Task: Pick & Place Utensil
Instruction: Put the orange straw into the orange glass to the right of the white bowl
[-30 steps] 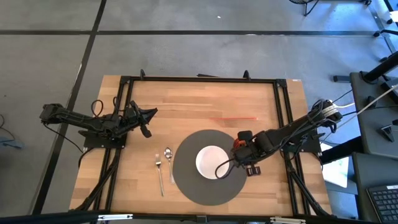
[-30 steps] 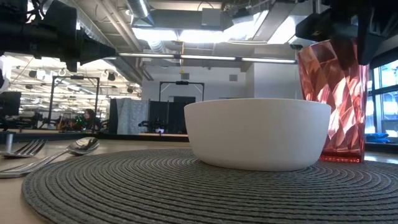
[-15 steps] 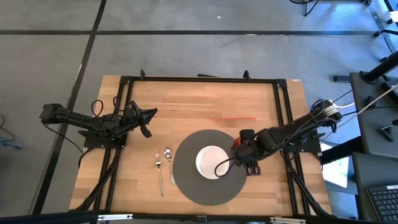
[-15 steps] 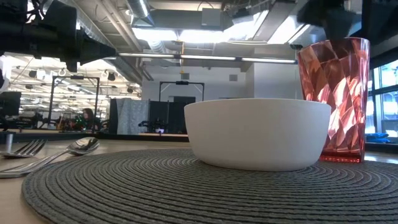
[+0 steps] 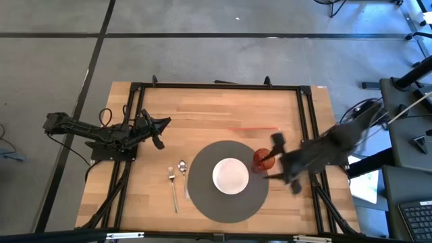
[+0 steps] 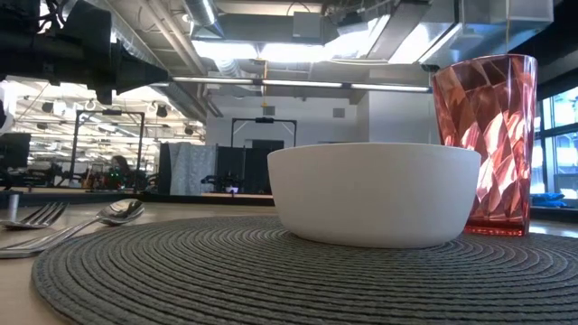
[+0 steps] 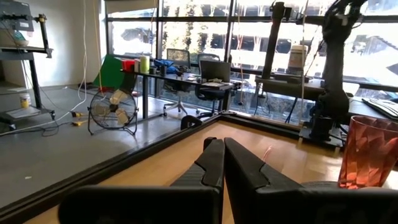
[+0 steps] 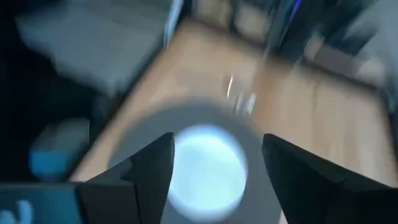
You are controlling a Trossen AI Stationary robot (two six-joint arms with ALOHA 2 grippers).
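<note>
Wooden desk (image 5: 223,108) carries a round mat (image 5: 202,196) with a white bowl (image 5: 230,175) at its middle and a red cup (image 5: 262,160) at the edge. Right gripper (image 5: 283,162) rises well above the cup, jaws spread wide and empty, so the cup stands free. Fork (image 5: 173,185) and spoon (image 5: 183,174) lie side by side well apart from it, beyond the bowl, untouched. Left gripper (image 5: 162,123) waits shut, holding nothing, near the utensils.
</note>
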